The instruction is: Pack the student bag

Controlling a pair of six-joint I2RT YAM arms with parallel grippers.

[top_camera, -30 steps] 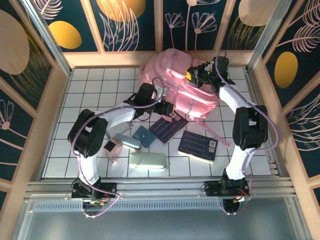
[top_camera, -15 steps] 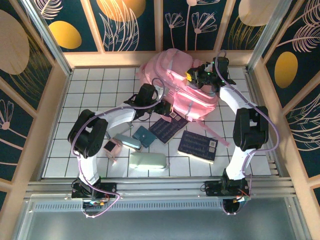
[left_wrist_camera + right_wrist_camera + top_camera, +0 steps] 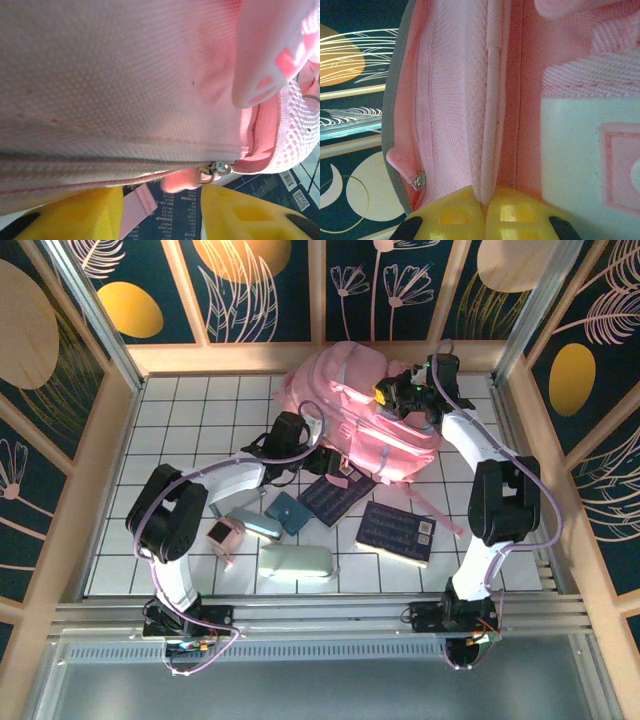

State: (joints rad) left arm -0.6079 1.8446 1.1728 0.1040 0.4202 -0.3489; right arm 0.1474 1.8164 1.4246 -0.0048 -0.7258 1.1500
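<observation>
Pinching student bag seam: right gripper.

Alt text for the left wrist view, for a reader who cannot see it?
The pink student bag looms close above the left gripper, whose yellow fingers stand apart. A metal zip slider sits at the bag's seam; a dark blue booklet lies below.

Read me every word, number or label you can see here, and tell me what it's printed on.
Rows of pale print on the dark blue notebook: too blurred to read.
A barcode and QR code on that same cover: digits too small to read.
The white labels on the second notebook: too small to read.
On the student bag: no lettering visible.
</observation>
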